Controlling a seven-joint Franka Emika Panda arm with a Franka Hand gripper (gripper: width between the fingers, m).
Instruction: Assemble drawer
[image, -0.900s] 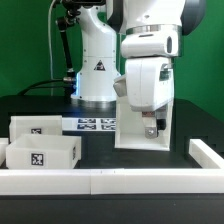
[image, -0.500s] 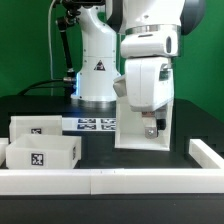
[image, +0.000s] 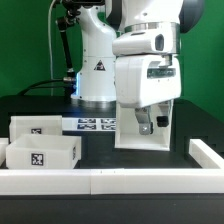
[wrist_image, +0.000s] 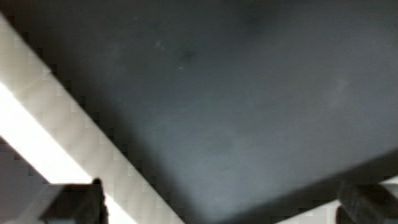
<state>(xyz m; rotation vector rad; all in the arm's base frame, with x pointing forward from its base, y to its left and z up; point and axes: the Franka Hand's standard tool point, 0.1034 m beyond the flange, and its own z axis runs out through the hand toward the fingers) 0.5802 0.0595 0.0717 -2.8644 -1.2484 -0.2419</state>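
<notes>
The drawer's tall white housing (image: 140, 138) stands at the exterior view's centre right, partly hidden behind my hand. My gripper (image: 154, 122) hangs in front of the housing's upper part, fingers spread and holding nothing. In the wrist view the gripper (wrist_image: 217, 205) has its dark fingertips (wrist_image: 71, 205) far apart, with a white border rail running slantwise past them and a dark surface between them. Two open-topped white trays with tags sit at the left, one behind (image: 42, 125) and one in front (image: 40, 155).
The marker board (image: 95, 125) lies flat between the trays and the housing. A long low white border rail (image: 110, 180) runs along the front and turns up at the right (image: 205, 152). The arm's white base (image: 98, 70) stands behind.
My hand has turned slightly in front of the housing. The trays and housing have not moved.
</notes>
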